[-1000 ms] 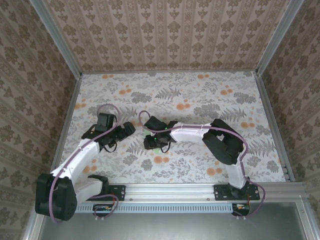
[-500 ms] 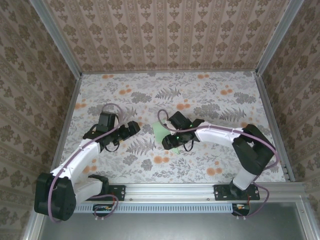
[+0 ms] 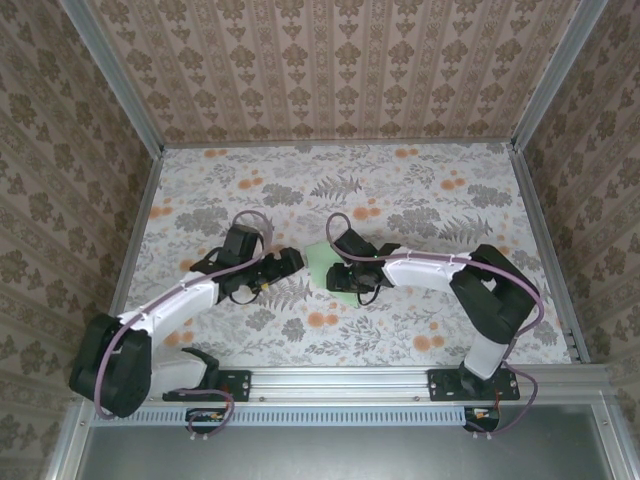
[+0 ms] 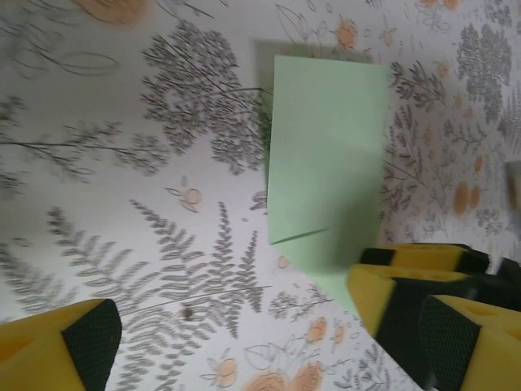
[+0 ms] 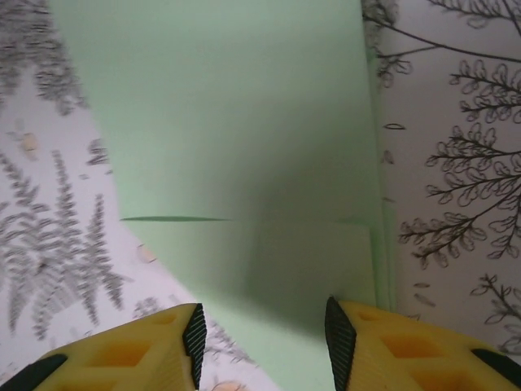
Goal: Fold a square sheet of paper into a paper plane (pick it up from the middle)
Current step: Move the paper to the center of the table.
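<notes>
Lying flat on the floral surface (image 3: 430,200) between the two arms, the partly folded green paper (image 3: 320,264) shows one short crease. The right jaws hover half open over its near end, gripping nothing. The left jaws stand wide just beside it. Best to pin one side down, then press slowly along the fold.

A tabletop (image 3: 420,190) covered in a pale floral print of grey-green fern leaves and small orange blossoms fills the middle. Three walls enclose it: the back wall (image 3: 340,70), left wall (image 3: 50,200) and right wall (image 3: 600,200), all papered in beige with brown damask stripes. Bare aluminium posts (image 3: 110,75) run up the corners. An aluminium rail (image 3: 340,380) edges the near side, with a flat grey panel (image 3: 340,445) below it. The light is soft and even.
</notes>
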Action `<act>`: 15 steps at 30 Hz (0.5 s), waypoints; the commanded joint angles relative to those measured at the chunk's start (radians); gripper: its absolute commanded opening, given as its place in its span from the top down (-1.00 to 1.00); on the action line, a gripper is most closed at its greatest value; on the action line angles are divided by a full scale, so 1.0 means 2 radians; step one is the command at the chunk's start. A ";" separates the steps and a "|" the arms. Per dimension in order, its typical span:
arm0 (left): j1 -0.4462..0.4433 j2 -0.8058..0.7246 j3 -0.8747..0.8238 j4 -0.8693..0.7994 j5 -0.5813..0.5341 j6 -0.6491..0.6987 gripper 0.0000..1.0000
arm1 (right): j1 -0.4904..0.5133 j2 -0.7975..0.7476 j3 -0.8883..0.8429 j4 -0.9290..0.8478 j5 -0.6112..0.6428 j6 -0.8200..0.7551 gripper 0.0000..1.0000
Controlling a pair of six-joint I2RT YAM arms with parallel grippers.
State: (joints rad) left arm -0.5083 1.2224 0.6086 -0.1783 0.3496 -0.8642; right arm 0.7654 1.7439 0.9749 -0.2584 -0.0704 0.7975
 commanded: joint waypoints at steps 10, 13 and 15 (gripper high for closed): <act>-0.029 0.093 0.005 0.129 0.057 -0.106 -0.45 | -0.052 0.014 -0.052 0.074 -0.080 0.037 0.14; -0.033 0.117 0.012 0.140 0.059 -0.116 -0.29 | -0.073 0.009 -0.079 0.106 -0.115 0.042 0.13; -0.035 0.131 0.018 0.144 0.059 -0.122 -0.20 | -0.086 0.009 -0.093 0.126 -0.137 0.044 0.13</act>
State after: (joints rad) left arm -0.5705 1.4578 0.6121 0.0616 0.4458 -1.0645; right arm 0.6281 1.7397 0.8539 -0.0280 -0.2939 0.8627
